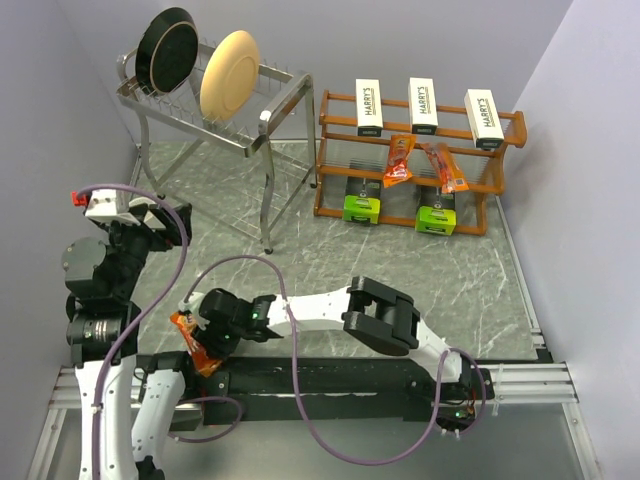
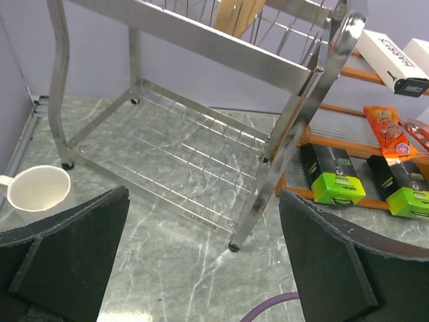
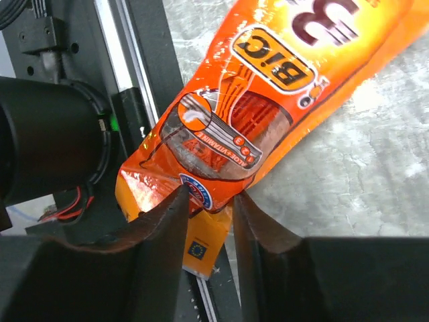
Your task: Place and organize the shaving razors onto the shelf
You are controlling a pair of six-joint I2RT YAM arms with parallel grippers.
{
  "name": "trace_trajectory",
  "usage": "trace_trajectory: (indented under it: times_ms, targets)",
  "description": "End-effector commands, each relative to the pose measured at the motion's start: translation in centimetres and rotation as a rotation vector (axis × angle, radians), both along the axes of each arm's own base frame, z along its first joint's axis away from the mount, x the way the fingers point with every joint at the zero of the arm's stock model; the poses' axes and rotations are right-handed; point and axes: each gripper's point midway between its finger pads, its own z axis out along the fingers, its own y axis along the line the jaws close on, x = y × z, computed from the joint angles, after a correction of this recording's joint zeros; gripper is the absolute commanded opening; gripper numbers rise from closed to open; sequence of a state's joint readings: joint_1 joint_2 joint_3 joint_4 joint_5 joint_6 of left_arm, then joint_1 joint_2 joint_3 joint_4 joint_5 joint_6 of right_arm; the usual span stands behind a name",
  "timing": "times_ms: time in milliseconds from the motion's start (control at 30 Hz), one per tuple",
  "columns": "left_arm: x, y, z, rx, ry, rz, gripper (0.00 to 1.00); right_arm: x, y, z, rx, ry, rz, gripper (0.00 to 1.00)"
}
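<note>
An orange BIC razor pack (image 3: 248,121) lies at the table's near left edge, its lower end over the black base rail. My right gripper (image 3: 209,208) has both fingers pressed on that lower end; from above, the right gripper (image 1: 205,335) sits over the orange pack (image 1: 188,338). The wooden shelf (image 1: 505,130) stands at the far right. It holds three white HARRY'S boxes (image 1: 424,103) on top, two orange packs (image 1: 399,160) in the middle and two black-and-green packs (image 1: 362,200) at the bottom. My left gripper (image 2: 201,268) hangs open over bare table, holding nothing.
A silver metal rack (image 1: 270,110) with a black plate (image 1: 165,48) and a cream plate (image 1: 230,72) stands at the far left. Its near leg (image 2: 295,127) rises between my left gripper and the shelf. A white mug (image 2: 40,192) sits in front of the rack's left side.
</note>
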State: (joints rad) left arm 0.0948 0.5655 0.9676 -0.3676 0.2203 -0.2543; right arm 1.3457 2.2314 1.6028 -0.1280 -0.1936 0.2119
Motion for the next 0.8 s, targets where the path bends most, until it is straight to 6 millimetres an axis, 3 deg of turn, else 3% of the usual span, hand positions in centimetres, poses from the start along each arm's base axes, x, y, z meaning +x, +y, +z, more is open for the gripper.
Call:
trace_trajectory:
  times_ms: [0,100,200,233,300,333,367,400,433,467,500,533,567,600,633,700,767]
  targets:
    - [0.6,-0.5,0.5,-0.041,-0.029,-0.033,0.99,2.1,-2.4,-3.7,-0.104,-0.073,-0.057,0.27]
    - [1.1,-0.5,0.2,-0.046,-0.023,-0.038,0.99,2.5,-2.5,-3.1,-0.090,-0.100,-0.047,0.08]
    - [1.5,-0.6,0.5,-0.023,-0.032,-0.052,1.00,3.8,-3.5,-0.5,-0.062,-0.129,-0.039,0.00]
    - [1.6,-0.8,0.7,-0.016,-0.036,-0.063,0.99,4.3,-3.5,2.7,-0.008,-0.145,-0.042,0.00]
    - [1.9,-0.9,0.7,0.004,-0.038,-0.076,1.00,5.6,-5.1,4.9,0.012,-0.144,-0.028,0.00]
    - [1.8,-1.3,0.9,0.014,-0.045,-0.101,0.99,5.9,-5.6,8.5,0.074,-0.160,-0.023,0.00]
    - [1.9,-1.5,0.9,0.026,-0.048,-0.113,1.00,7.3,-7.0,9.7,0.078,-0.162,-0.030,0.00]
    - [2.0,-1.6,0.8,0.031,-0.047,-0.123,0.99,6.7,-7.9,10.7,0.101,-0.128,0.006,0.00]
    - [2.1,-1.8,0.9,0.035,-0.052,-0.138,1.00,7.1,-9.1,13.9,0.156,-0.139,0.008,0.00]
    - [2.1,-2.4,0.8,0.039,-0.051,-0.176,0.99,7.2,-10.4,14.5,0.152,-0.115,0.011,0.00]
    - [2.2,-2.8,0.8,0.035,-0.051,-0.197,0.99,8.6,-12.2,14.8,0.145,-0.121,-0.002,0.01]
    - [2.3,-3.0,0.4,0.029,-0.046,-0.212,1.00,8.5,-13.4,17.0,0.185,-0.123,0.010,0.01]
    - [2.6,-3.0,0.7,0.023,-0.063,-0.208,1.00,8.7,-14.9,17.0,0.161,-0.120,0.009,0.01]
    - [2.9,-3.4,0.4,0.001,-0.056,-0.216,1.00,10.1,-16.7,16.8,0.146,-0.120,-0.029,0.01]
    - [3.1,-3.6,0.2,0.007,-0.049,-0.218,0.99,10.6,-17.9,18.0,0.160,-0.147,-0.045,0.02]
    - [3.3,-4.6,-0.1,0.045,-0.052,-0.263,1.00,11.7,-20.2,17.8,0.134,-0.177,-0.068,0.02]
    - [3.2,-5.2,-0.2,0.060,-0.054,-0.292,1.00,14.7,-22.7,18.5,0.134,-0.223,-0.157,0.04]
